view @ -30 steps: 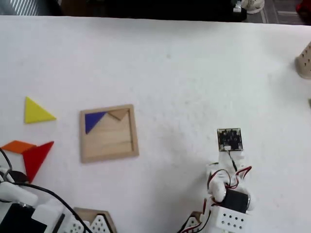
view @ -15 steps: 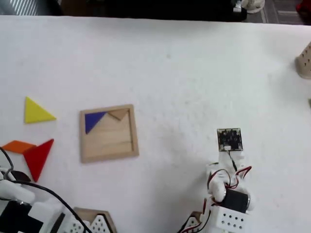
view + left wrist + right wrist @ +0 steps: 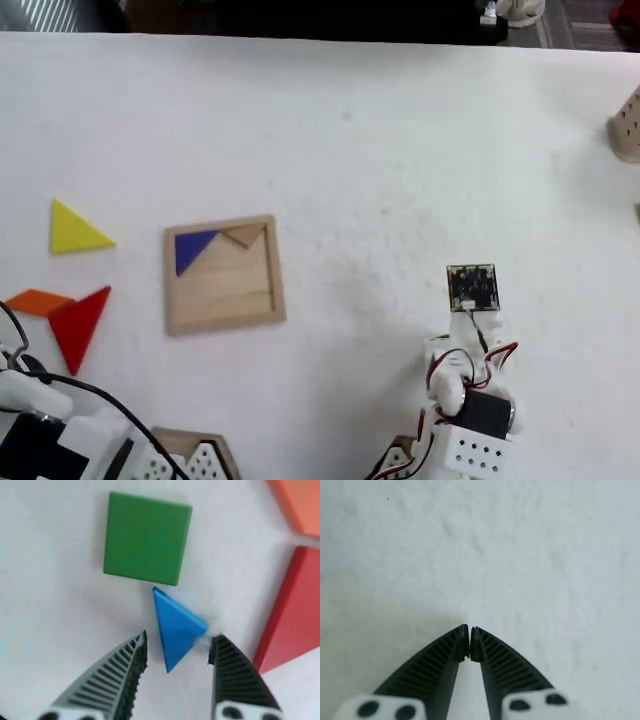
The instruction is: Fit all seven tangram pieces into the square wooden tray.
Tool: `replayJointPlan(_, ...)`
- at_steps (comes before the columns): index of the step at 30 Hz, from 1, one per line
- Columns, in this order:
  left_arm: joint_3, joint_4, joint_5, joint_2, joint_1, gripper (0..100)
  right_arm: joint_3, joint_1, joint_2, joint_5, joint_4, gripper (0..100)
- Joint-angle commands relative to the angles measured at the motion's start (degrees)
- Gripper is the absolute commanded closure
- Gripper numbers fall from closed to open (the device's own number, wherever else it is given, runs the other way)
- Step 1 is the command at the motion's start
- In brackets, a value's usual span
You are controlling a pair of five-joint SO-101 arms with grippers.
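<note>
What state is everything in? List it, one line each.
Square wooden tray: holds two pieces.
Dark blue triangle: in tray.
Brown wooden triangle: in tray.
Yellow triangle: loose on table.
Orange parallelogram: loose on table.
Red triangle: loose on table.
Green square: loose on table.
Small blue triangle: on table, ungripped.
Left gripper: open astride it.
Right gripper: shut, empty.

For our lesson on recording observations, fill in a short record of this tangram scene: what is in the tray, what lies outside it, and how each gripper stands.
In tray: the square wooden tray holds a dark blue triangle and a brown triangle, side by side along one edge.
Outside tray: yellow triangle, orange piece, red triangle, green square, small blue triangle.
Left arm: left gripper open, jaws either side of the small blue triangle.
Right arm: right gripper shut, over bare table.
</note>
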Motion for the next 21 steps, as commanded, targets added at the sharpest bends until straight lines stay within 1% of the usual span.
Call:
replayJointPlan(1, -2.2, 0.1, 0.2, -0.4, 1.1, 78, 0.4, 0.4, -0.7, 0.5, 0.3, 98.1)
replayJointPlan(6, -2.1, -3.4, 0.5, -0.4, 1.2, 78, 0.4, 0.4, -0.7, 0.5, 0.3, 98.1)
replayJointPlan(9, -2.1, -3.7, 1.1, -0.4, 1.2, 78, 0.4, 0.4, -0.7, 0.5, 0.3, 98.1)
replayJointPlan(11, -2.1, -4.0, 2.8, -0.4, 1.2, 78, 0.4, 0.4, -0.7, 0.5, 0.3, 98.1)
replayJointPlan(14, -1.8, -4.0, 3.1, 0.1, 2.4, 78, 0.4, 0.4, -0.7, 0.5, 0.3, 98.1)
replayJointPlan(17, -2.8, -4.0, 3.3, 3.9, 3.6, 78, 0.4, 0.5, -0.7, 0.5, 0.3, 98.1)
replayJointPlan(20, -6.5, -3.5, 3.6, 9.5, 3.9, 78, 0.4, 0.5, -0.7, 0.5, 0.3, 98.1)
replayJointPlan(21, -8.1, -3.4, 4.7, 11.5, 3.9, 78, 0.4, 0.5, -0.7, 0.5, 0.3, 98.1)
